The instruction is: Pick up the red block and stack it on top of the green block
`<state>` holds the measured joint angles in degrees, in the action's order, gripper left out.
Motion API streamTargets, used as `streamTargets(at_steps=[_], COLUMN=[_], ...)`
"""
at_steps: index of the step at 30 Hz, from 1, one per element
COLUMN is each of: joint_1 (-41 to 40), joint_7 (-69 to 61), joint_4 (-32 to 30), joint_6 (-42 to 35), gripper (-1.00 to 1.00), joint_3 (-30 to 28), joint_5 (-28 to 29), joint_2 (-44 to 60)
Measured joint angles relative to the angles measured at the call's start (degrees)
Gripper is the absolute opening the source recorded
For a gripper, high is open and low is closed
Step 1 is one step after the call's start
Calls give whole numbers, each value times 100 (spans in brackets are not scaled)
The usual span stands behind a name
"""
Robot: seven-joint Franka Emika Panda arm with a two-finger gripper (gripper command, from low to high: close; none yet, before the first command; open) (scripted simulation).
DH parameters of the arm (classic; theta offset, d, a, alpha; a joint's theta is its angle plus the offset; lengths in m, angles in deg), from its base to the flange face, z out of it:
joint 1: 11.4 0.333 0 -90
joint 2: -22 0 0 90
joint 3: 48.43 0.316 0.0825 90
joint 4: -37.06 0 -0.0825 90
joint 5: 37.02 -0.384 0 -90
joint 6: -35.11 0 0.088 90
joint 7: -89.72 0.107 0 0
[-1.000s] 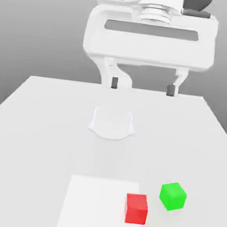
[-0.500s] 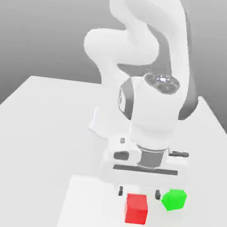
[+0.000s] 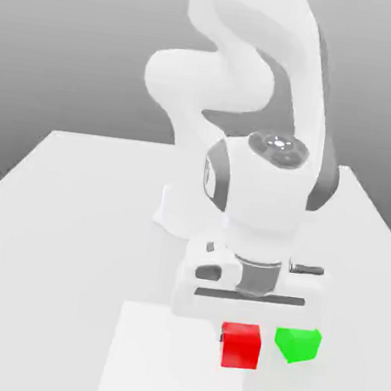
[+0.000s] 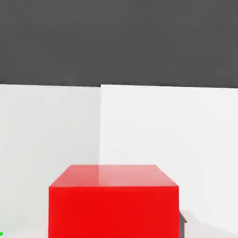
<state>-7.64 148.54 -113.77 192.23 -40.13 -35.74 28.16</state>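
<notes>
Risk of nudging the green block (image 3: 297, 344) beside the red block (image 3: 241, 346) on lifting; tool (image 3: 243, 330) grip state: closed.

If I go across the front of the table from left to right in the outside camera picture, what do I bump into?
Going from the exterior view's left to its right: bare table → lighter square patch → red block → green block → bare table again.
</notes>
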Motion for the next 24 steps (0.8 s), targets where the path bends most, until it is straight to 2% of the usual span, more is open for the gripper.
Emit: streamTargets(at_steps=[6, 12, 18, 24], joint_1=[403, 783, 1029, 961], joint_7=[1369, 3039, 4823, 5346], joint_4=[-177, -361, -542, -509], joint_6=[-209, -361, -465, -26], gripper=[-100, -100, -100, -100], joint_3=[264, 451, 661, 648], joint_5=[-425, -545, -408, 11], joint_2=[-456, -812, -1036, -560])
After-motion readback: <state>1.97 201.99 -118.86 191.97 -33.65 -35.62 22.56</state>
